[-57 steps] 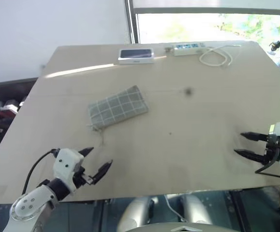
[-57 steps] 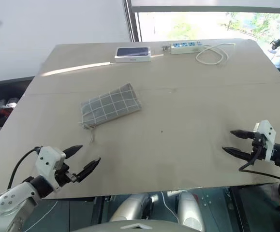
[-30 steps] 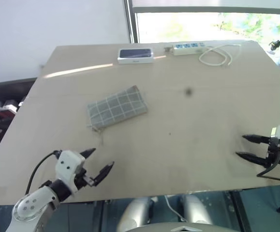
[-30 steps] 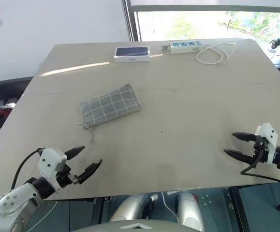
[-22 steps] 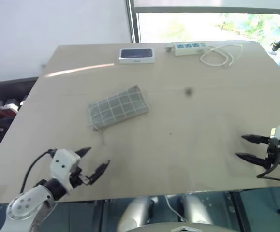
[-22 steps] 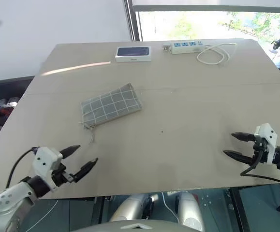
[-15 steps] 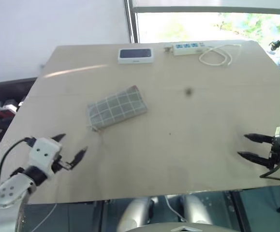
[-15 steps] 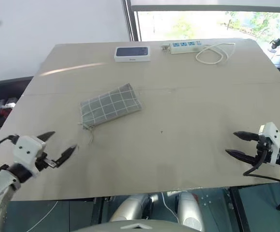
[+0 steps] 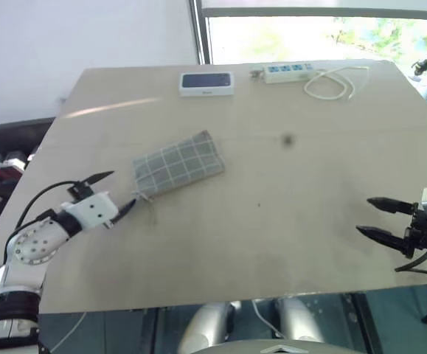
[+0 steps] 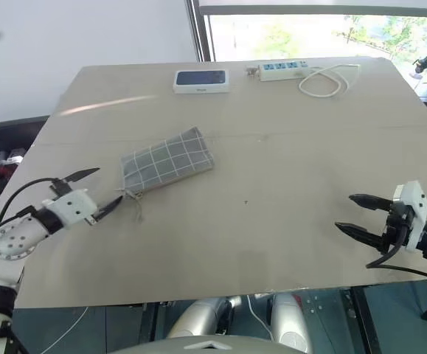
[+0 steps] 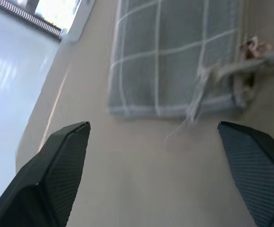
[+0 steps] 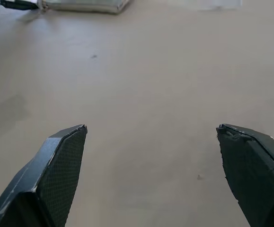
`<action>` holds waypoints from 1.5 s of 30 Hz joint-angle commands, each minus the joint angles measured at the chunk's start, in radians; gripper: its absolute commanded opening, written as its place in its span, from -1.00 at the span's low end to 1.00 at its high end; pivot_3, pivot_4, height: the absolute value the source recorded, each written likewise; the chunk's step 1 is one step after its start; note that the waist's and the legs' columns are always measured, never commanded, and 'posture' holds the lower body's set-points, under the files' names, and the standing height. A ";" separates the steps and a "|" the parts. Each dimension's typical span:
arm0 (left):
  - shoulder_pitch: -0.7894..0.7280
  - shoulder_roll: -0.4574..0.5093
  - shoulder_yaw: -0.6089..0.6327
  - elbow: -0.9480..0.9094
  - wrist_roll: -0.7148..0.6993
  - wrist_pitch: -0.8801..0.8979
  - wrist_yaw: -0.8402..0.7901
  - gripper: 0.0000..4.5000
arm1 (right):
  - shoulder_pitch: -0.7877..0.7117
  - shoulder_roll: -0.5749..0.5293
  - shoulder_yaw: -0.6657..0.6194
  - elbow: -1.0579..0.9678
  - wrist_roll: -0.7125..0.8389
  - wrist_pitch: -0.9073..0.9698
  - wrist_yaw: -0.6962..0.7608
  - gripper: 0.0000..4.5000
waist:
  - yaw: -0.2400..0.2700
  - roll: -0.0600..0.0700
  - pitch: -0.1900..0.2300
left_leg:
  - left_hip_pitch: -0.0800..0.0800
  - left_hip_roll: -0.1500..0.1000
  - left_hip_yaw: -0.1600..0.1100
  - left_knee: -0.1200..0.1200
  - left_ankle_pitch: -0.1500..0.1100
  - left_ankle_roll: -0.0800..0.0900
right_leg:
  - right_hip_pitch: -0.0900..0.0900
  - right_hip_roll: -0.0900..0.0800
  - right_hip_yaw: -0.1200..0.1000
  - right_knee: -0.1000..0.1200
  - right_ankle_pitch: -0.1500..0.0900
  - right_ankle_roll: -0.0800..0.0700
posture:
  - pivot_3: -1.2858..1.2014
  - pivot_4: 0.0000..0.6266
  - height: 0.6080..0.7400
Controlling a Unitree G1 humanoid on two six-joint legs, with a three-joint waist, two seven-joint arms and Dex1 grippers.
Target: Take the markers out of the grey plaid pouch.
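The grey plaid pouch (image 9: 178, 164) lies flat on the tan table (image 9: 287, 192), left of centre, with a thin drawstring (image 9: 151, 208) trailing from its near-left end. The markers are hidden. My left gripper (image 9: 123, 188) is open just left of that end, low over the table and pointing at it, one finger higher than the other. In the left wrist view the pouch (image 11: 174, 61) sits straight ahead between the open fingers of the left gripper (image 11: 153, 124), apart from them. My right gripper (image 9: 363, 214) stands open near the table's front right with nothing between its fingers.
A white-edged box with a dark top (image 9: 207, 83) sits at the far edge. Right of it lies a white power strip (image 9: 287, 72) with a coiled white cable (image 9: 332, 85). A small dark spot (image 9: 287, 139) marks the table's middle.
My left gripper has swung from the table's front edge forward and left to the pouch's near end, rolling as it went. The right gripper has shifted only slightly. The pouch has not moved.
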 commanded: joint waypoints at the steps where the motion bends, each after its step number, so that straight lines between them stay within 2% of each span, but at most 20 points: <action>1: -0.067 0.007 -0.057 0.105 0.053 -0.077 0.045 0.99 | 0.013 -0.002 -0.056 -0.063 0.059 0.033 -0.005 1.00 | 0.000 0.000 0.000 | 0.000 0.000 0.000 0.000 0.000 0.000 | 0.000 0.000 0.000 0.000 0.000 0.000 | 0.03 -0.52 1.00; 8: -0.219 0.015 -0.174 0.287 0.174 -0.162 0.156 0.99 | 0.022 -0.004 -0.091 -0.136 0.160 0.117 -0.005 1.00 | 0.002 0.000 0.000 | 0.002 0.000 0.000 0.001 0.001 0.000 | 0.000 0.000 0.000 0.006 0.000 0.000 | 0.03 -0.52 1.00; 14: -0.318 -0.011 -0.262 0.364 0.251 -0.209 0.238 0.99 | 0.010 -0.012 -0.085 -0.164 0.188 0.139 0.018 1.00 | 0.002 -0.001 -0.001 | 0.003 -0.001 0.000 0.002 0.000 0.001 | 0.000 0.000 0.000 0.010 0.000 0.000 | 0.03 -0.52 1.00; 17: -0.341 -0.036 -0.285 0.375 0.250 -0.226 0.258 0.62 | 0.005 -0.009 -0.074 -0.171 0.178 0.134 0.021 1.00 | 0.002 0.000 -0.001 | 0.003 -0.001 0.001 0.003 0.001 0.000 | 0.000 0.000 0.000 0.010 0.000 0.000 | 0.03 -0.52 1.00; 23: -0.360 -0.071 -0.305 0.331 0.228 -0.248 0.293 -0.57 | 0.009 -0.002 -0.075 -0.195 0.181 0.135 0.019 1.00 | 0.002 -0.001 -0.001 | 0.001 -0.001 0.001 0.004 0.002 -0.002 | -0.001 0.000 0.000 0.010 0.000 0.000 | 0.03 -0.52 1.00; 26: -0.363 -0.086 -0.308 0.286 0.209 -0.247 0.288 -0.98 | 0.014 0.003 -0.073 -0.212 0.179 0.135 0.009 1.00 | 0.003 -0.001 -0.001 | 0.001 -0.001 0.001 0.004 0.002 -0.002 | -0.001 0.000 0.000 0.010 0.000 0.000 | 0.03 -0.52 1.00; 31: -0.334 -0.142 -0.299 0.119 0.136 -0.151 0.233 -0.98 | -0.019 0.020 0.031 -0.260 0.061 0.131 -0.118 1.00 | 0.000 -0.002 -0.001 | 0.000 -0.001 0.001 0.006 0.002 -0.002 | -0.001 0.000 0.000 0.010 0.000 0.000 | 0.03 -0.52 1.00; 36: -0.277 -0.240 -0.293 -0.157 0.069 0.066 0.165 -0.98 | -0.165 0.141 0.163 -0.340 0.039 0.211 -0.334 1.00 | -0.007 -0.002 0.000 | -0.001 0.000 0.001 0.007 0.002 -0.002 | -0.003 0.000 0.001 0.013 0.000 0.000 | 0.03 -0.52 1.00; 41: -0.245 -0.331 -0.303 -0.305 0.110 0.205 0.192 -0.98 | -0.293 0.280 0.253 -0.401 0.127 0.382 -0.512 1.00 | -0.008 -0.003 0.000 | -0.002 0.000 0.000 0.011 0.002 -0.002 | -0.003 0.001 0.000 0.013 0.000 0.000 | 0.03 -0.52 1.00; 45: -0.234 -0.392 -0.332 -0.350 0.155 0.247 0.219 -0.98 | -0.330 0.296 0.341 -0.424 0.117 0.463 -0.548 1.00 | 0.000 -0.003 0.000 | -0.003 -0.001 0.000 0.014 0.002 -0.002 | -0.003 0.001 -0.001 0.013 0.000 0.000 | 0.03 -0.52 1.00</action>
